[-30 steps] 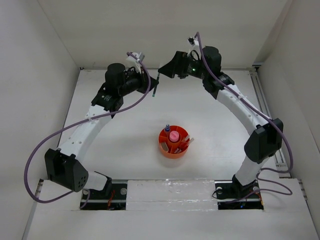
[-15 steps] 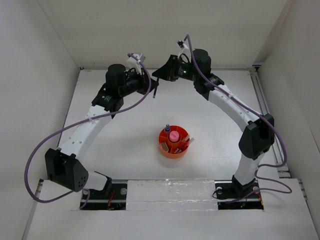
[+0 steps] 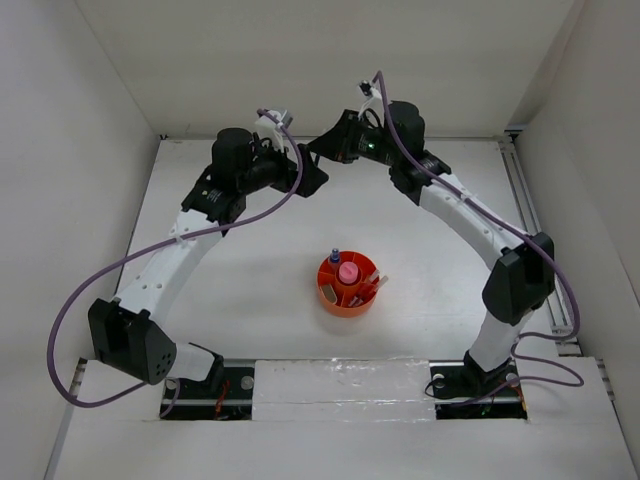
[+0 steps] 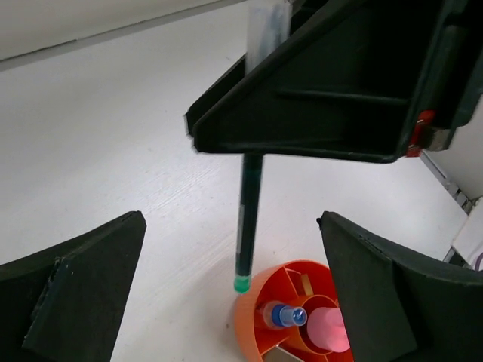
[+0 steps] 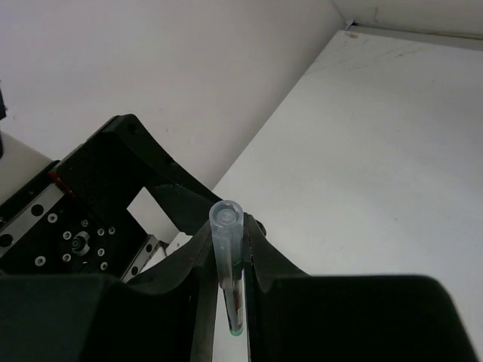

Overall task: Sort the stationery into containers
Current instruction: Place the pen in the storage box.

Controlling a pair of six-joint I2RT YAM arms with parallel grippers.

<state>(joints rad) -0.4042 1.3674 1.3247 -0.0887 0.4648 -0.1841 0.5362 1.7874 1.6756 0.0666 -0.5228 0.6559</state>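
Observation:
A dark pen (image 4: pixel 248 215) with a green tip and clear cap (image 5: pixel 227 226) hangs upright in the air, with my right gripper (image 5: pixel 232 230) shut on its upper part. My left gripper (image 4: pixel 230 220) stands open around the pen's lower part, its fingers (image 4: pixel 83 290) well apart from it. In the top view both grippers, left (image 3: pixel 308 180) and right (image 3: pixel 320 150), meet above the far middle of the table. The orange round tray (image 3: pixel 348 286) sits at the centre, holding a pink tube (image 4: pixel 332 329), a blue-capped bottle (image 4: pixel 284 314), red pens and eraser blocks.
White walls enclose the table on the left, back and right. A metal rail (image 3: pixel 530 215) runs along the right edge. Purple cables (image 3: pixel 80 300) loop off both arms. The arm bases (image 3: pixel 200 385) stand at the near edge.
The dark pen has passed from my left gripper to the right. The right gripper moved in and shut on the pen's top; the left gripper then opened wide.

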